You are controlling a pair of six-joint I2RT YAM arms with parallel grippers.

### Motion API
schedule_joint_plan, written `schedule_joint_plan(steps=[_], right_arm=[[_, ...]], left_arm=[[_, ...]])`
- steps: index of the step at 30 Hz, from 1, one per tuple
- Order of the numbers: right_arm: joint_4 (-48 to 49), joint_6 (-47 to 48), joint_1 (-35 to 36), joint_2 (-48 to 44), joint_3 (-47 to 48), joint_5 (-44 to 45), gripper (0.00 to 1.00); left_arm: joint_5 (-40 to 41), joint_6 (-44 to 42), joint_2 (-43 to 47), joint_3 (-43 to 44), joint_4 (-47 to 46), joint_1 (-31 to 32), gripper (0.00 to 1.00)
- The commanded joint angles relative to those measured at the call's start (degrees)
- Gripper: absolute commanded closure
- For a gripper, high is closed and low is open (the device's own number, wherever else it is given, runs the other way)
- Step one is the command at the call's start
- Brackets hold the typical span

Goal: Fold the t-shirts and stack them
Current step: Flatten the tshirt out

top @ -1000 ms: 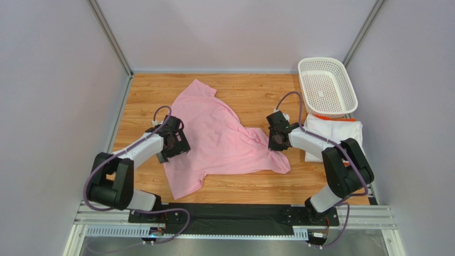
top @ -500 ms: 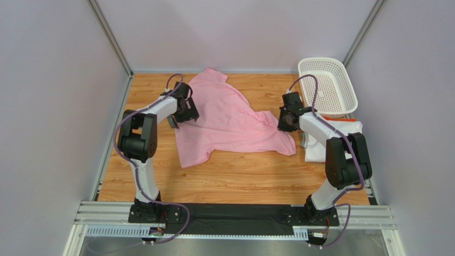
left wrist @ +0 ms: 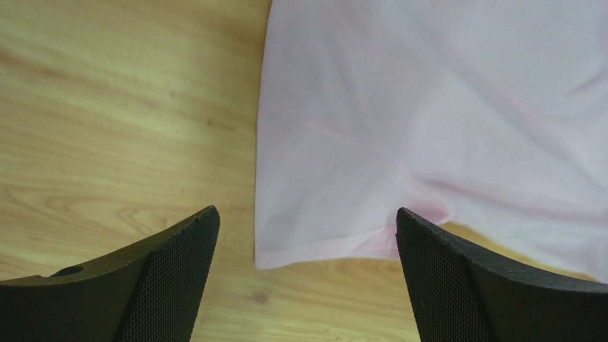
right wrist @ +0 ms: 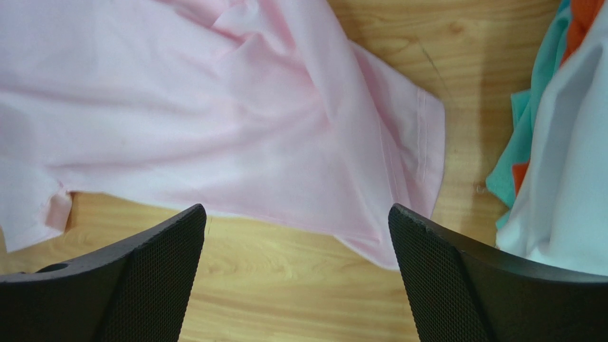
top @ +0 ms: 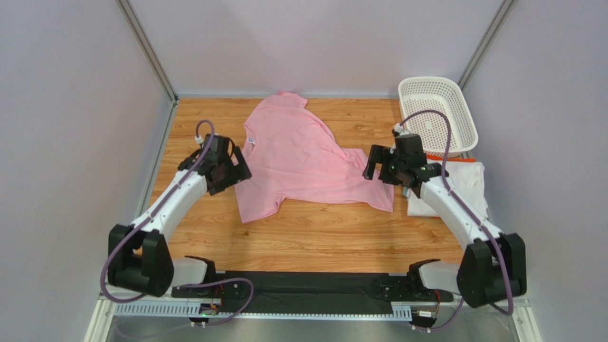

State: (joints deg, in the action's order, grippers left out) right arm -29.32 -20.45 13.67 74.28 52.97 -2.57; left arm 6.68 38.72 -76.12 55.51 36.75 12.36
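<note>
Nearest you, both arms reach out from the rail at the front of the bench (left wrist: 107, 107), whose top is wood-grained. Your left fingers (top: 232, 171) stand wide apart and hold nothing. Their black pads (left wrist: 171, 285), finely meshed, frame bare wood and the straight, stitched hem corner of the pink t-shirt (top: 300, 160).

Your right fingers (top: 377, 167) are spread just as wide and are also empty. They hang above the shirt's right end, where a flat flap with a seam line ends in a rounded corner.

The pink t-shirt lies in the middle of the bench. It is soft, thin cloth, mostly flat, with shallow diagonal creases, and its far tip reaches the back edge.

Just right of it, the white t-shirt (top: 464, 187) sits as a folded rectangle with orange cloth showing from under it along its far edge. The right wrist view shows teal and orange cloth at its side.

Beyond, in the far right corner, stands the white perforated plastic basket (top: 437, 114), its rim rounded. You cannot tell whether it touches the white shirt.
</note>
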Motion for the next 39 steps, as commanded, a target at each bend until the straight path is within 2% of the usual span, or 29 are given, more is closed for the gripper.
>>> schedule_joint_plan(steps=[1,5,10,15,19,22,24,25,26,32,39], right_arm=[[0.23,-2.40,-0.31,-8.26,-6.46,-4.80,0.00],[0.58,-4.07,-0.14,-16.00,-12.62,-8.76,0.00],[-1.08,-4.69,-0.14,-22.41,-16.22,-9.30,0.00],[-1.70,-4.60,-0.14,-24.27,-18.25,-9.03,0.00],[-1.97,-3.99,-0.14,-25.06,-19.48,-9.21,0.00],[-2.23,-3.99,-0.14,-25.24,-19.84,-7.64,0.00],[-2.14,-4.16,-0.14,-24.98,-19.92,-5.88,0.00],[-2.32,-4.08,-0.14,-24.89,-20.01,-5.43,0.00],[-2.41,-4.07,-0.22,-24.54,-19.92,-5.08,0.00],[-3.20,-4.60,-0.22,-23.31,-19.84,-1.57,0.00],[-3.64,-5.83,-0.14,-21.20,-19.83,2.31,0.02]], left_arm=[[-6.92,3.73,5.77,-11.80,-1.15,0.99,0.00],[-9.58,5.57,10.37,-19.02,-5.02,4.25,0.00],[-8.53,6.63,10.47,-22.89,-6.16,4.43,0.19],[-7.38,6.63,6.34,-22.37,-7.39,4.43,0.29],[-6.77,6.54,2.30,-20.71,-8.10,4.43,0.33],[-7.55,6.37,-0.78,-19.82,-9.24,4.43,0.49],[-8.35,5.49,-2.01,-19.39,-9.68,4.69,0.69],[-8.35,5.40,-2.02,-19.38,-9.94,4.69,0.93],[-8.00,5.31,-2.02,-19.21,-10.03,4.69,1.00],[-4.85,4.52,2.89,-18.59,-7.84,4.69,1.00],[3.87,8.47,20.81,-22.54,-1.34,4.69,1.00]])
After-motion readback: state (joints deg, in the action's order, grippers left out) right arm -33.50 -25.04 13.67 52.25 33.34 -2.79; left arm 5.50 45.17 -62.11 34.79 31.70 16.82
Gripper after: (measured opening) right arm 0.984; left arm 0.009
